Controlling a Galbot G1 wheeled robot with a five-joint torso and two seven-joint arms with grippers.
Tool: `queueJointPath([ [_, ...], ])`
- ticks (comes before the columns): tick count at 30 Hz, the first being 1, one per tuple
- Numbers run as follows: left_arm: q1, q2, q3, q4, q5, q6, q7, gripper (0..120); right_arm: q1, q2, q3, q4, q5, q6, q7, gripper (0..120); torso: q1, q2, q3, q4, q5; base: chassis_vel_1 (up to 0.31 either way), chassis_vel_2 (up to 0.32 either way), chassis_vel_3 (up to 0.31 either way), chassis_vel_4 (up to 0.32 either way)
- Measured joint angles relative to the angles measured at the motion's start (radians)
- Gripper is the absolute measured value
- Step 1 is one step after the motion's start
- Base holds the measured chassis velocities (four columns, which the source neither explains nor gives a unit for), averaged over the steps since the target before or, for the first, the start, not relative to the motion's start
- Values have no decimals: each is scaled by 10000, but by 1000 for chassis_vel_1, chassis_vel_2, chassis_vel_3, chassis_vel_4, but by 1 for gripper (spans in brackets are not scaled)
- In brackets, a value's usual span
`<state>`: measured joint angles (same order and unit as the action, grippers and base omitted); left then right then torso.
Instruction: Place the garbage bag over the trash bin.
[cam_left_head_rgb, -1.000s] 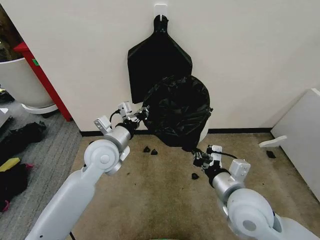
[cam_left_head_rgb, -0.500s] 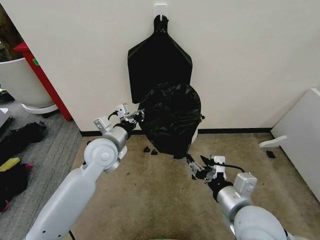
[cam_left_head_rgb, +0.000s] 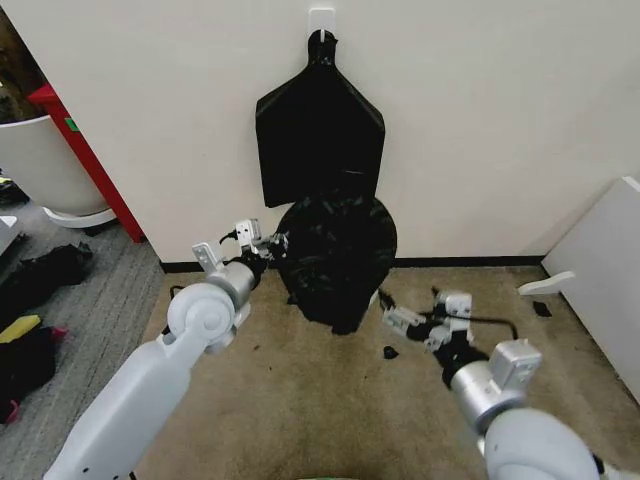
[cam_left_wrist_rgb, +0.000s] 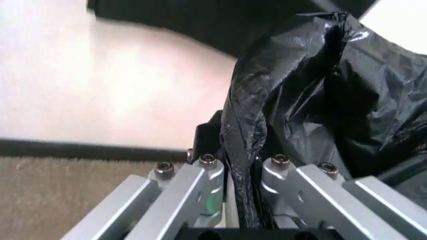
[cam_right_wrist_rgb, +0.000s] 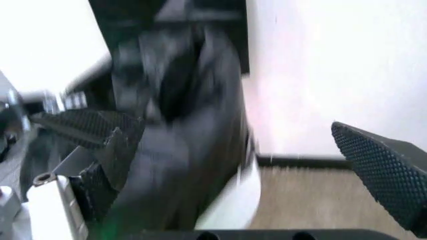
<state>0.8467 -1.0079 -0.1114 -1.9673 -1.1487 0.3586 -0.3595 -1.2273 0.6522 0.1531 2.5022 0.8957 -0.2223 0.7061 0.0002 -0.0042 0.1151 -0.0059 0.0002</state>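
The glossy black garbage bag (cam_left_head_rgb: 336, 255) hangs crinkled over the trash bin against the wall. The bin is almost all hidden; a cream-white curve of the trash bin (cam_right_wrist_rgb: 230, 200) shows under the bag (cam_right_wrist_rgb: 180, 125). My left gripper (cam_left_head_rgb: 271, 244) is at the bag's left edge, shut on a fold of the bag (cam_left_wrist_rgb: 320, 95), which is pinched between its fingers (cam_left_wrist_rgb: 200, 180). To the bag's lower right my right gripper (cam_left_head_rgb: 403, 321) stands open and apart from the plastic, its ribbed pads (cam_right_wrist_rgb: 387, 170) spread wide.
A flat bunch of black bags (cam_left_head_rgb: 318, 135) hangs from a wall hook above. A big white planter (cam_left_head_rgb: 40, 165) and a red post (cam_left_head_rgb: 88, 155) stand at the left, a white board (cam_left_head_rgb: 600, 275) at the right. Small black scraps (cam_left_head_rgb: 388, 352) lie on the carpet.
The bag has come down lower against the wall. My right gripper has let go of its bottom edge and drawn back to the right. My left gripper went down with its edge.
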Motion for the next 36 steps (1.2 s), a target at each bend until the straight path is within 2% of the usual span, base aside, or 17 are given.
queueJointPath([
  [6, 317, -68, 296, -1, 451, 316, -139, 4, 934, -140, 179, 2, 623, -343, -799, 100, 0, 0, 1, 0, 0, 0, 0, 0, 0],
  [9, 367, -78, 366, -70, 720, 436, -266, 4, 1741, -401, 71, 3, 1200, -1044, -1577, 100, 0, 0, 0, -2, 0, 0, 0, 0, 0],
  [12, 356, -64, 411, -163, 944, 477, -312, 4, 3206, -624, -354, 1, 3293, -2170, -1390, 100, 0, 0, 1, -1, 1, 0, 0, 0, 0],
  [13, 356, -64, 411, -163, 944, 477, -312, 4, 3206, -624, -354, 1, 3293, -2170, -1390, 100, 0, 0, 1, -1, 1, 0, 0, 0, 0],
  [14, 345, -64, 429, -191, 1041, 478, -313, 4, 3780, -647, -478, 0, 4187, -2460, -1097, 100, 0, 0, 1, 2, 0, 0, 0, 0, 0],
  [16, 320, -71, 465, -249, 1255, 477, -303, 4, 4610, -721, -585, -1, 5859, -2898, -662, 93, 0, 0, 1, 3, -4, 0, 0, 0, 0],
  [17, 316, -74, 470, -253, 1294, 474, -299, 4, 4713, -755, -597, -1, 6105, -2972, -628, 91, 0, 0, 1, 3, -3, 0, 0, 0, 0],
  [20, 362, -83, 521, -371, 1753, 396, -197, 4, 4987, -1122, -684, -5, 7168, -3206, -564, 77, 0, 0, 0, -2, 0, 0, 0, 0, 0],
  [21, 362, -83, 521, -371, 1753, 396, -197, 4, 4987, -1122, -684, -5, 7168, -3206, -564, 77, 0, 0, 0, -2, 0, 0, 0, 0, 0],
  [24, 443, -104, 611, -441, 2000, 266, -33, 4, 5150, -1162, -747, -56, 7560, -3304, -577, 67, 0, 0, 0, -3, 0, 0, 0, 0, 0],
  [28, 454, -284, 859, -447, 1986, 169, 22, 4, 5958, -826, -1476, -516, 7870, -3579, -275, 49, 0, 0, 0, 0, -1, 0, 0, 0, 0],
  [30, 451, -304, 878, -448, 1977, 168, 21, 4, 6066, -769, -1623, -581, 7915, -3611, -157, 47, 0, 0, 0, 0, -2, 0, 0, 0, 0],
  [31, 434, -349, 932, -447, 1961, 168, 15, 4, 6306, -627, -1967, -739, 8033, -3695, 171, 40, 0, 0, 0, 0, -2, 0, 0, 0, 0],
  [32, 419, -367, 958, -444, 1960, 168, 8, 4, 6391, -568, -2110, -802, 8065, -3724, 310, 40, 0, 0, 0, 0, -1, 0, 0, 0, 0],
  [34, 333, -407, 1056, -438, 1955, 168, -22, 4, 6856, -182, -3006, -1130, 8207, -3832, 1295, 27, 0, -1, 0, -1, -1, 0, 0, 0, 0],
  [36, 270, -409, 1113, -438, 1959, 168, -41, 4, 7162, 102, -3459, -1307, 8592, -3839, 2144, 20, 0, -1, 0, 0, 1, 0, 0, 0, 0],
])
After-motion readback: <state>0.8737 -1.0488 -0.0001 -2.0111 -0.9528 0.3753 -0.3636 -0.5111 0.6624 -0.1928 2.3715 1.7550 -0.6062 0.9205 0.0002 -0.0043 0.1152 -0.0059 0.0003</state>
